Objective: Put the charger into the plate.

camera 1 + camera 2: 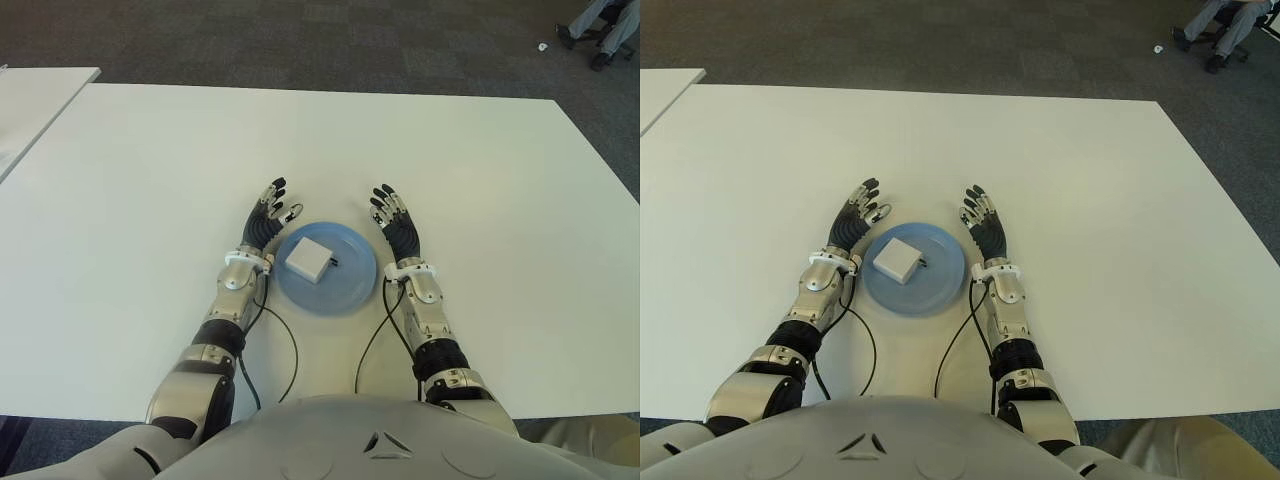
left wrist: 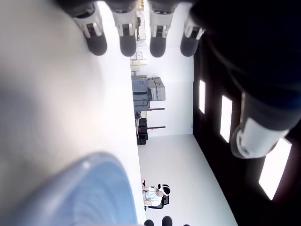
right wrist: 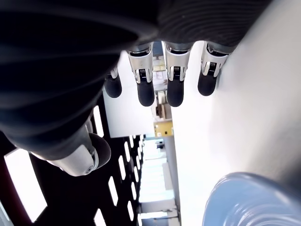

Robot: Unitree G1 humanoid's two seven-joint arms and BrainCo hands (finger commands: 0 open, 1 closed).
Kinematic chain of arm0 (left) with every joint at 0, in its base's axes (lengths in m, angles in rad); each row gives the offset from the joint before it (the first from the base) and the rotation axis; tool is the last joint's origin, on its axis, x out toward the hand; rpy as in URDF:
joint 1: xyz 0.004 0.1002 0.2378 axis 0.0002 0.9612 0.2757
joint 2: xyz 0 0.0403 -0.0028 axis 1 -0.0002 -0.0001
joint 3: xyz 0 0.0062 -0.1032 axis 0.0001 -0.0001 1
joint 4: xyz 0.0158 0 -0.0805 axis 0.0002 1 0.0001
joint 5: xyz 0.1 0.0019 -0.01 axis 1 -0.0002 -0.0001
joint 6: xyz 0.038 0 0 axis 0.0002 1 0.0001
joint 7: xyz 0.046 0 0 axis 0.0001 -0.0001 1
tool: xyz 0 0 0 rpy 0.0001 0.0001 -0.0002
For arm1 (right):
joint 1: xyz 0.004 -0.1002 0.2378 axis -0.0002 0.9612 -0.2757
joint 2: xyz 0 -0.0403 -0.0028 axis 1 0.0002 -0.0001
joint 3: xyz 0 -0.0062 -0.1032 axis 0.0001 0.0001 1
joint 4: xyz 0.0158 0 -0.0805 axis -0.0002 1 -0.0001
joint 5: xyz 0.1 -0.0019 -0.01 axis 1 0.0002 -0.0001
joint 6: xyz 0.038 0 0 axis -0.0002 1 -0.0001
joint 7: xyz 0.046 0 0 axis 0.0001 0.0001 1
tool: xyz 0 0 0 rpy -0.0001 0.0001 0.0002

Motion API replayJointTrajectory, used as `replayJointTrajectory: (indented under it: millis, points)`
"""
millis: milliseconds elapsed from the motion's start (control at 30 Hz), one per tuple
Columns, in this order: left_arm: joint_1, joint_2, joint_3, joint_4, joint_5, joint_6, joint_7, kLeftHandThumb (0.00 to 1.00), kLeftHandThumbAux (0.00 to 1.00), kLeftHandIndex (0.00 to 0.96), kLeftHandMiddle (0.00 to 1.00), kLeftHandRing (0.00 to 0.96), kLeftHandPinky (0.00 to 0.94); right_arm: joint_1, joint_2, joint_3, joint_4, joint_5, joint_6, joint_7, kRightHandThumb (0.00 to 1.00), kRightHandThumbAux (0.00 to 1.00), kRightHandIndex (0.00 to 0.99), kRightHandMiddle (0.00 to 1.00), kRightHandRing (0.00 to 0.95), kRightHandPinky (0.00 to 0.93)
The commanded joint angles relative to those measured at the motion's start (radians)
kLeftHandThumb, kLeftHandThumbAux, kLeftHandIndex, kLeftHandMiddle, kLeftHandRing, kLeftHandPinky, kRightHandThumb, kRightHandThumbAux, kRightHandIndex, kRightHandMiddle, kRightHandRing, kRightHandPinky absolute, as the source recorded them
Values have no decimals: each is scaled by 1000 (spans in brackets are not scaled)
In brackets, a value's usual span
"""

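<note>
A broad, smooth white table (image 1: 150, 200) fills the view, with grey carpet (image 1: 300, 40) beyond it. Near the robot's edge sits a round, shallow blue plate (image 1: 350, 285) with a glossy rim. The left hand (image 1: 268, 222) shows just beside the plate's left side and the right hand (image 1: 398, 228) just beside its right; both have their ribbed black fingers extended and relaxed, holding nothing. The charger (image 1: 309, 258), a small white squarish block, lies inside the plate.

The charger (image 1: 309, 258) lies in the plate (image 1: 350, 290) on the table (image 1: 150, 180); the left hand (image 1: 266, 222) and right hand (image 1: 398, 226) flank it.
</note>
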Motion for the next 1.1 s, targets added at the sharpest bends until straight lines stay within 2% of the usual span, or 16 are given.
replayJointTrajectory:
  millis: [33,533,933,1100]
  points:
    - [50,-3,-31,-23,40,34,23,0,579,0,2,0,0,23,-10,-13,-1,16,27,13,0,646,38,130,99,79]
    - [95,8,-32,-102,54,27,77,0,557,0,19,1,0,37,-17,-31,-5,27,30,32,0,656,43,119,91,82]
    - [117,-8,-8,-114,42,6,131,0,567,0,31,14,5,34,-21,-36,-2,27,24,48,0,655,31,93,64,48]
    - [123,-28,8,-113,41,-8,192,0,577,0,30,16,11,33,-18,-38,-2,25,24,46,0,661,15,63,35,22]
